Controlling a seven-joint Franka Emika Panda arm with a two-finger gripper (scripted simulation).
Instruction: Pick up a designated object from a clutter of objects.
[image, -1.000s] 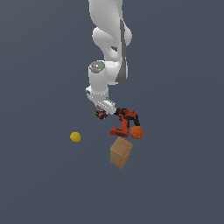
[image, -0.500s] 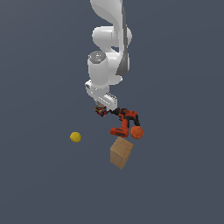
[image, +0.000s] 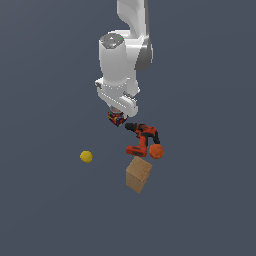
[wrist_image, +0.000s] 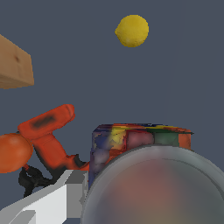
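The designated object, a small multicoloured cube (image: 116, 119), hangs right under the white arm's hand, with my gripper (image: 117, 114) shut on it. In the wrist view the cube (wrist_image: 140, 139) fills the near middle. A grey-white finger (wrist_image: 54, 200) presses at its side, and its own round, see-through top hides its lower half. The rest of the clutter lies below and toward the exterior view's right: a red-black drill (image: 142, 138), an orange ball (image: 156, 151) and a tan box (image: 138, 175).
A small yellow ball (image: 86, 156) lies alone toward the exterior view's left. The wrist view shows the drill (wrist_image: 48, 131), orange ball (wrist_image: 12, 153), tan box corner (wrist_image: 13, 65) and yellow ball (wrist_image: 132, 30) on the dark grey floor.
The arm has risen, and the cube has gone up with the gripper, away from the drill. The drill, both balls and the box have not moved.
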